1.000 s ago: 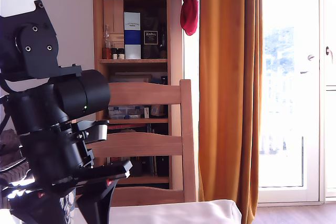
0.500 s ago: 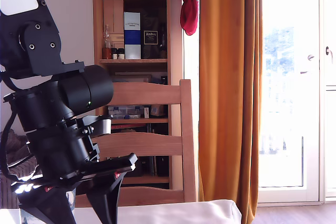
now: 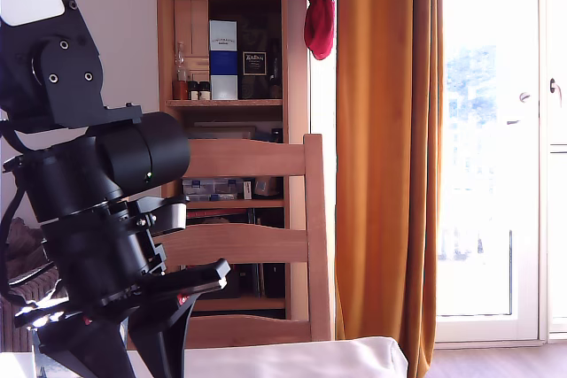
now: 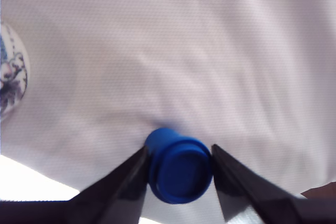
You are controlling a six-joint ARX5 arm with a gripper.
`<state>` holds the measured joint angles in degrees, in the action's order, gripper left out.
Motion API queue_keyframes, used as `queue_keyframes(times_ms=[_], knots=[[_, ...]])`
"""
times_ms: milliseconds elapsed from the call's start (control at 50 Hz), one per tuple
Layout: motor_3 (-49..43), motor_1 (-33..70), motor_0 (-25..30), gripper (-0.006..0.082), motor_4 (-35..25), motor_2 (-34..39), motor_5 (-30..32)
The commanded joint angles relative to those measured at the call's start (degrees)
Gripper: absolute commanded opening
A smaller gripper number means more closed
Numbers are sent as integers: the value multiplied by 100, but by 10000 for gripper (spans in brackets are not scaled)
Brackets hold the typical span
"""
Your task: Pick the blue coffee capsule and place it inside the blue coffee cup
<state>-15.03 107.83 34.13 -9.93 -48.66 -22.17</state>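
Note:
In the wrist view a blue coffee capsule (image 4: 178,174) stands upright between my two dark fingers (image 4: 123,190), and both press against its sides. My gripper (image 4: 178,151) is shut on it, over a white cloth (image 4: 210,51). A rounded white piece with a blue print, apparently the blue coffee cup (image 4: 9,74), shows only as a sliver at the picture's edge. In the exterior view my black arm (image 3: 97,219) fills the exterior view's left. Its fingertips, the capsule and the cup are cut off below that frame.
A wooden chair (image 3: 257,236) stands behind the arm, and behind it a bookshelf (image 3: 226,68) with bottles and boxes. An orange curtain (image 3: 385,148) and a bright glass door (image 3: 500,148) are on the exterior view's right. The white cloth's edge (image 3: 301,356) shows at the bottom.
The arm rose a little between the earliest frame and half a second ago. Since then it has barely moved.

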Motion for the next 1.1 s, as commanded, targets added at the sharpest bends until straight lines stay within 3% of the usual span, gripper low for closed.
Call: queue_keyframes(times_ms=[0,700,1080], knots=[[2,61,39,317,-17,-15,7],[-1250,-199,-20,304,-107,-1137,426],[-1386,-1019,-643,304,208,-1178,651]])
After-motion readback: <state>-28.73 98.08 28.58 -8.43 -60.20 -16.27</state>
